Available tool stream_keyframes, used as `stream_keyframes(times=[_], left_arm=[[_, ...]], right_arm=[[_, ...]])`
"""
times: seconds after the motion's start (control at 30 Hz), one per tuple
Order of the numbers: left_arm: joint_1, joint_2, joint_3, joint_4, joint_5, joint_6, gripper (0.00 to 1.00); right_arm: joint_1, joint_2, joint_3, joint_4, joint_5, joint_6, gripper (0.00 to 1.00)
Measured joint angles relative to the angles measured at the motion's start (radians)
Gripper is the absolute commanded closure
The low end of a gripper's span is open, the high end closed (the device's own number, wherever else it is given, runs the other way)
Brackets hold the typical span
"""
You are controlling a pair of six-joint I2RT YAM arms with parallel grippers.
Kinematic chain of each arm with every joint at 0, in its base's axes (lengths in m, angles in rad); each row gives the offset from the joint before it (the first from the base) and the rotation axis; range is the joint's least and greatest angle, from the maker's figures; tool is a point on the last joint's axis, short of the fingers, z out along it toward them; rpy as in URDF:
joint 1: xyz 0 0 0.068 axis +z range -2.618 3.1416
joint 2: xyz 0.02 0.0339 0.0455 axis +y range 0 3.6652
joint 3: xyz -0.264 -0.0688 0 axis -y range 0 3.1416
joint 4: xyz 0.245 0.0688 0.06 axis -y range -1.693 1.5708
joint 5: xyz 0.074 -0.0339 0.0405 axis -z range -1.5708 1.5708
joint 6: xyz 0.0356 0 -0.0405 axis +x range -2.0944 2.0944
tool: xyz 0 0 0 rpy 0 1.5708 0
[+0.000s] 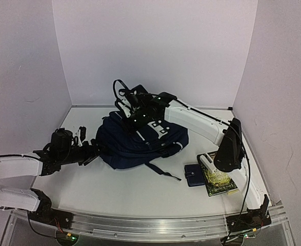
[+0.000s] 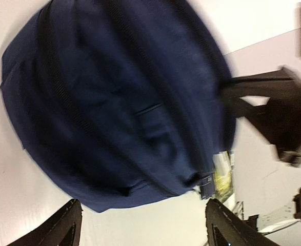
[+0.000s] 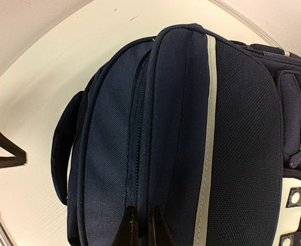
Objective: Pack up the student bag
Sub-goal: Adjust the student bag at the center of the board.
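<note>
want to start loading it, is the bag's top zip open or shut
Looks shut: on the student bag the visible zip seam runs closed, no gap.

The left wrist view is smearing for me: the student bag (image 2: 119, 102) is blurring into a navy mass. From above, I'm watching the right arm (image 1: 196, 120) covering the bag's top and part of the book (image 1: 221, 182).

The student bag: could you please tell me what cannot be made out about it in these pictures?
Top external: the right arm covers the student bag's top; open or zipped is hidden.
Left wrist: motion blur smears the bag's surface.
Right wrist: the right gripper is cut by the lower edge; any grip on the zipper is unclear.
</note>
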Motion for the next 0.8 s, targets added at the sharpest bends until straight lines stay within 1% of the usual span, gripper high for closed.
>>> stream_keyframes(times=[0.13, 0.27, 0.33, 0.43, 0.53, 0.57, 0.6, 0.67, 0.7, 0.8], left_arm=[[-0.005, 0.193, 0.025, -0.005, -0.033, -0.026, 0.41], [-0.001, 0.378, 0.102, -0.010, -0.064, -0.055, 0.55], [0.015, 0.440, 0.152, -0.008, -0.058, -0.073, 0.59], [0.069, 0.502, 0.204, -0.013, -0.036, -0.091, 0.58], [0.121, 0.533, 0.241, -0.028, -0.022, -0.097, 0.53], [0.134, 0.535, 0.249, -0.038, -0.024, -0.098, 0.50], [0.148, 0.535, 0.257, -0.050, -0.031, -0.098, 0.45], [0.176, 0.531, 0.267, -0.076, -0.056, -0.098, 0.35], [0.187, 0.523, 0.268, -0.093, -0.071, -0.098, 0.31], [0.206, 0.457, 0.263, -0.161, -0.120, -0.096, 0.26]], right_arm=[[0.000, -0.001, 0.006, 0.001, -0.002, 0.008, 1.00], [0.000, -0.006, -0.001, 0.003, -0.018, 0.028, 1.00], [0.000, -0.013, -0.019, 0.018, -0.033, 0.046, 1.00], [-0.004, -0.022, -0.056, 0.064, -0.063, 0.087, 1.00], [-0.013, -0.020, -0.072, 0.101, -0.104, 0.128, 1.00], [-0.014, -0.016, -0.069, 0.106, -0.118, 0.138, 0.98], [-0.015, -0.010, -0.063, 0.108, -0.133, 0.146, 0.88], [-0.015, 0.024, -0.028, 0.106, -0.168, 0.152, 0.58], [-0.014, 0.041, -0.013, 0.110, -0.188, 0.154, 0.48], [-0.008, 0.074, 0.006, 0.137, -0.263, 0.140, 0.31]])
